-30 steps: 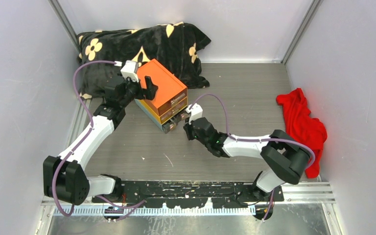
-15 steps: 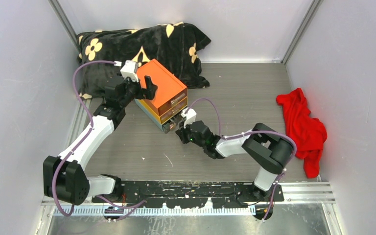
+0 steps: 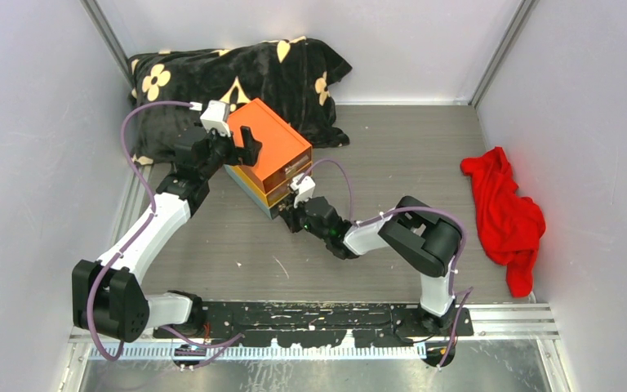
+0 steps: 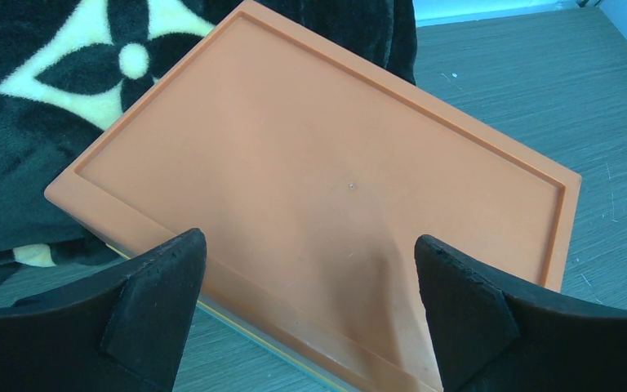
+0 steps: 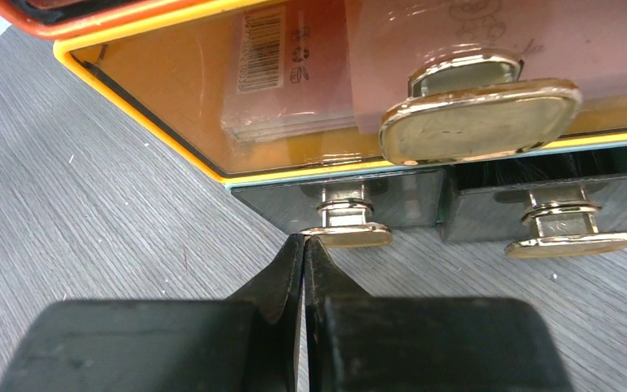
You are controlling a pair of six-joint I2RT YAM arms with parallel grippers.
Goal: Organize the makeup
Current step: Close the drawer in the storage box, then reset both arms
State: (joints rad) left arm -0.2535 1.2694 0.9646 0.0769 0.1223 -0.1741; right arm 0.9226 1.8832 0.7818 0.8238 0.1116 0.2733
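Observation:
The orange box [image 3: 273, 151] stands tilted at the table's middle, its clear drawers facing my right arm. Makeup shows through the drawer fronts: a flat pink pack with a barcode label [image 5: 282, 73] in the yellow middle drawer and dark bristles [image 5: 531, 167] in the lower right one. My right gripper [image 5: 304, 238] is shut with nothing between its fingers. Its tips touch the left end of the lower left drawer's gold handle [image 5: 351, 235]. My left gripper [image 4: 310, 261] is open and hovers over the near edge of the box's orange lid [image 4: 326, 180], its fingers apart from the lid.
A black blanket with cream flowers [image 3: 237, 73] lies behind the box against the back wall. A red cloth [image 3: 506, 212] is heaped at the right wall. Two more gold handles [image 5: 478, 118] [image 5: 571, 241] stick out of the other drawers. Walls close in on three sides.
My right arm has swung left and forward to the box, bringing its shut tips up to the lower left drawer handle. The left arm and box have not moved.

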